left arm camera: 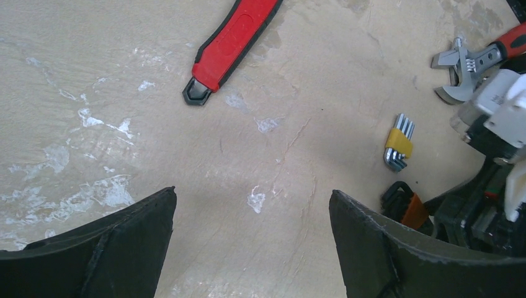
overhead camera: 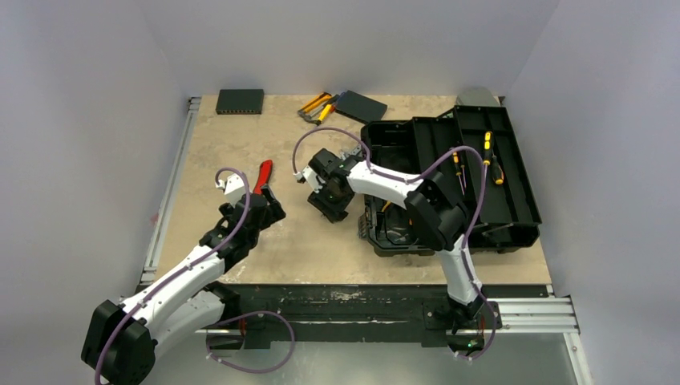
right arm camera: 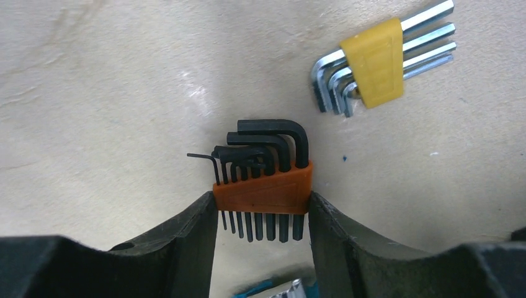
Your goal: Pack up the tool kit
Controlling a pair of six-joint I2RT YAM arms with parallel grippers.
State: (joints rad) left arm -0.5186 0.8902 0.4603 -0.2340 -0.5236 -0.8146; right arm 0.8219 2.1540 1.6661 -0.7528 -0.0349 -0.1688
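Observation:
The black toolbox [overhead camera: 521,216] lies open at the right, with yellow-black screwdrivers [overhead camera: 491,158] in its tray. My right gripper [right arm camera: 262,205] is shut on the orange holder of a black hex key set [right arm camera: 263,186], at or just above the table, left of the toolbox [overhead camera: 325,192]. A silver hex key set in a yellow holder [right arm camera: 378,62] lies beside it. My left gripper [left arm camera: 252,205] is open and empty over bare table, just short of a red-handled tool [left arm camera: 232,40]. An adjustable wrench [left arm camera: 465,65] lies near the right arm.
A yellow-black hacksaw [overhead camera: 317,106] and a flat black box [overhead camera: 360,105] lie at the back centre. A small dark case [overhead camera: 240,100] sits at the back left. The table's metal rail [overhead camera: 164,208] runs down the left side. Walls close in on three sides.

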